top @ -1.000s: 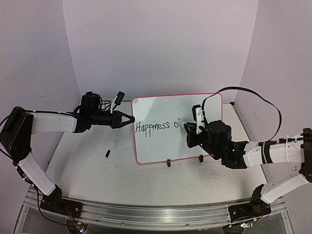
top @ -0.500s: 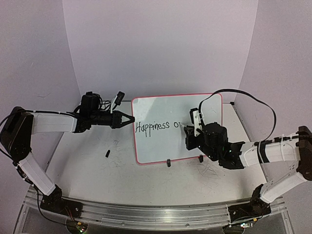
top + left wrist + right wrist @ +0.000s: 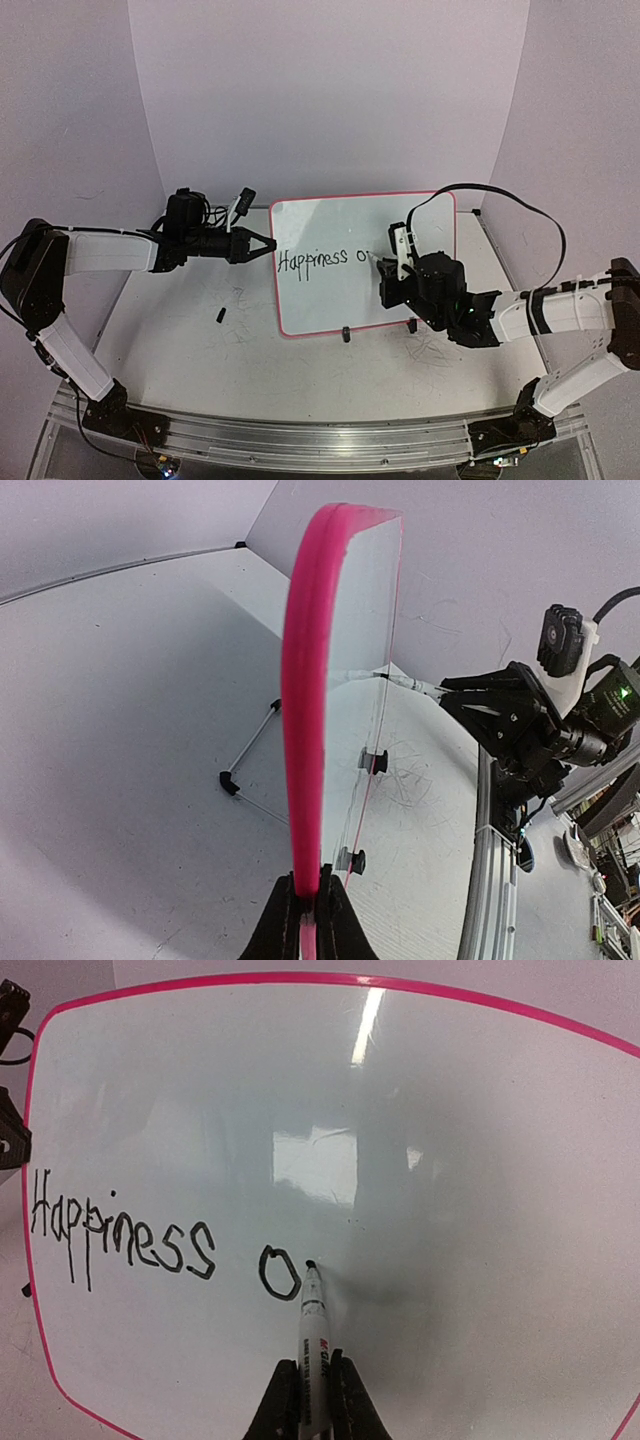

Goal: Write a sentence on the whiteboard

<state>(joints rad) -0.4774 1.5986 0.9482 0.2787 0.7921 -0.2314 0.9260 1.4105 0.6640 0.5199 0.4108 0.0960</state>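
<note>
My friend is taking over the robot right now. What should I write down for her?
Left end effector: shut on the left edge of the standing whiteboard.
Right end effector: shut on a marker, tip at the board just right of the "o".
Done: the sentence reads "Happiness o" so far.
Left: the rest of the sentence.

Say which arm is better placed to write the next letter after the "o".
Right. The right gripper is shut on the marker, whose tip meets the whiteboard just right of the sentence. The left gripper is shut on the board's left edge, apparently steadying it.
</note>
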